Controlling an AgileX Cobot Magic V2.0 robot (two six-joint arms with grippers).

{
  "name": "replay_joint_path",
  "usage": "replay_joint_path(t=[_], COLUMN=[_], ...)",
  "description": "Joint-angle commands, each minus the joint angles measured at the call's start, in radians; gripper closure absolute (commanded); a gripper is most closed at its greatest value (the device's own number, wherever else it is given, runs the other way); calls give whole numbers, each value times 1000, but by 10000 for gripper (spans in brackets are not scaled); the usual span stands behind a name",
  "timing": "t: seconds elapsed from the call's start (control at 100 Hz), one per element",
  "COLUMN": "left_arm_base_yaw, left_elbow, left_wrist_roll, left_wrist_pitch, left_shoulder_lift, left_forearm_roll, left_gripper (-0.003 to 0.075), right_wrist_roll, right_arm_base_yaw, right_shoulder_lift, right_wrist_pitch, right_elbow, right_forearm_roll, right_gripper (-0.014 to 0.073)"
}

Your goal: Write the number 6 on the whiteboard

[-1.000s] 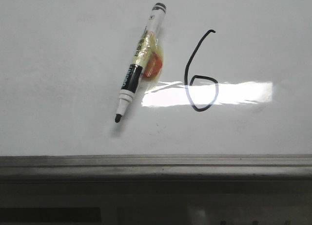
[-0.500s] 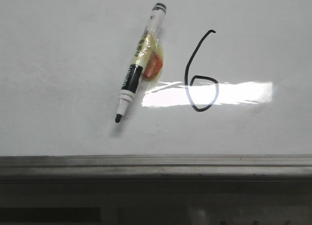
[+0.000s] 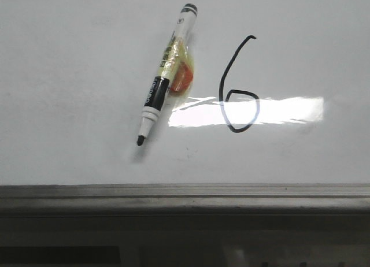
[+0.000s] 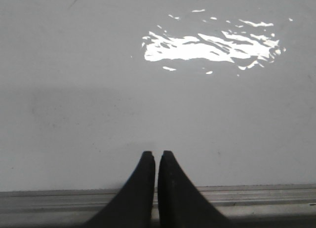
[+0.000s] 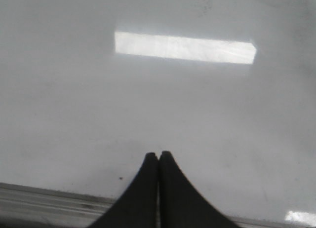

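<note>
Lying flat on the whiteboard [image 3: 69, 76], the marker [image 3: 165, 76] sits uncapped and free, its black tip pointing down toward the frame [image 3: 185, 192] and its grey-black rear end angled up and to the right. Yellowish tape with an orange patch [image 3: 182, 76] is wrapped around the middle of its barrel. Just to its right, apart from it, stands the 6 [image 3: 238, 88], a thin black stroke with a small hook at the top, a long curved stem and a closed loop at the base. That loop overlaps the left part of a bright glare bar [image 3: 277, 111] running across the board. Nothing touches the marker or the digit, and no arm shows in the front view. Over on the left wrist camera, the left gripper [image 4: 156, 156] hangs above bare board near the frame strip, jaws pressed nearly together with only a sliver of light between the dark tips, holding nothing. A ragged glare patch [image 4: 212, 43] shines farther out on the surface. The right wrist camera gives the same story: the right gripper [image 5: 158, 156] has its jaws pressed together, empty, over plain board close to the frame, with a clean rectangular glare strip [image 5: 185, 48] beyond. Neither wrist view catches the marker or the 6.
</note>
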Motion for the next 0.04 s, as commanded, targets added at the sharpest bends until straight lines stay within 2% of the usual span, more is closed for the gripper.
replay_joint_path(t=[0.0, 0.03], left_arm_base_yaw=[3, 3], left_elbow=[22, 22], left_wrist_roll=[-9, -9], left_wrist_pitch=[-71, -71], left_shoulder_lift=[-30, -30], left_forearm_roll=[-8, -8], left_gripper=[741, 741], right_wrist_roll=[2, 2], right_arm_base_yaw=[-7, -7], right_shoulder_lift=[-15, -15], right_wrist_pitch=[-44, -44], right_elbow=[15, 15], right_forearm_roll=[-16, -16], right_gripper=[658, 658])
